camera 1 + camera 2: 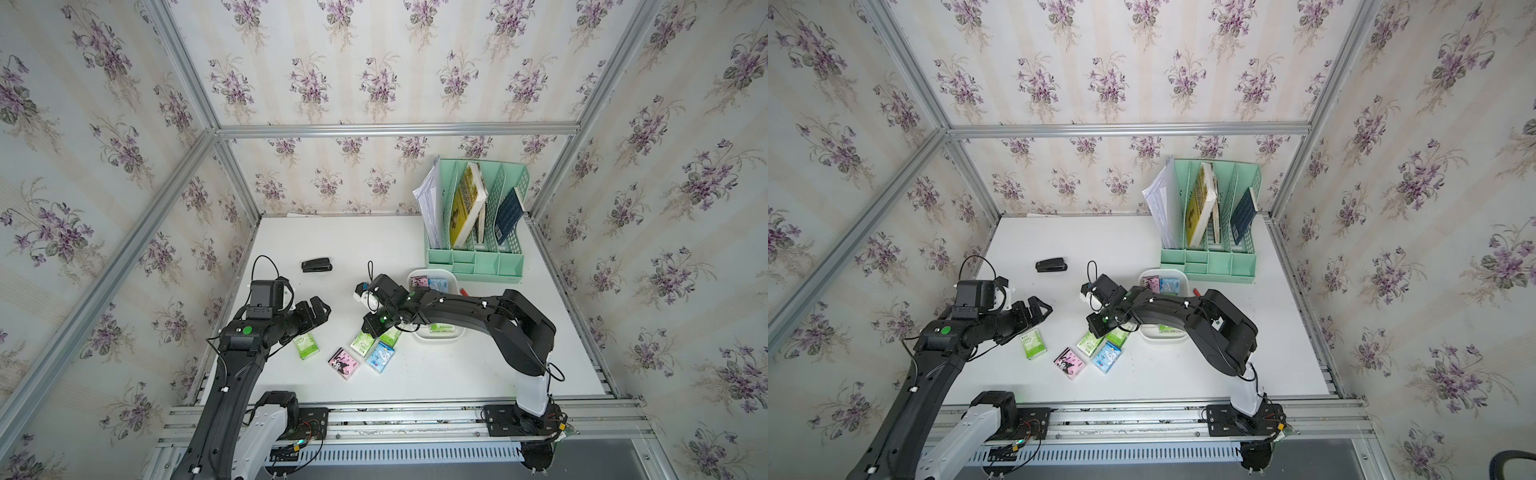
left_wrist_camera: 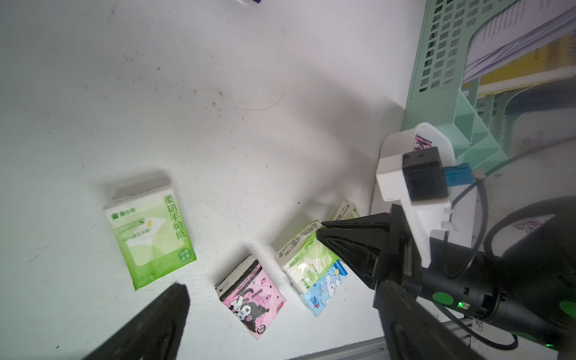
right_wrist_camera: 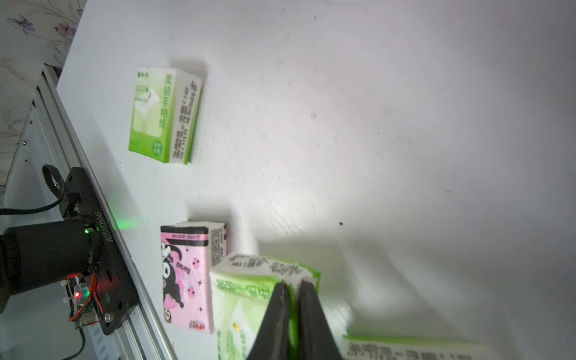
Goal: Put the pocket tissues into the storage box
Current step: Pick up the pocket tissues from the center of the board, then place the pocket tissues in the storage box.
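In both top views, the left gripper [image 1: 319,309] hung above the white table [image 1: 374,249], jaws parted. The right arm bent low, with the right gripper [image 1: 371,332] among soft packs beside the shallow white plastic storage box [image 1: 432,339].

In the left wrist view, black tapered fingers [image 2: 343,237] pinched a glossy green tissue pack [image 2: 307,258] touching a blue pack [image 2: 327,288].

In the right wrist view, the jaws squeezed its crinkled wrapper beside a pink pack [image 3: 184,280].
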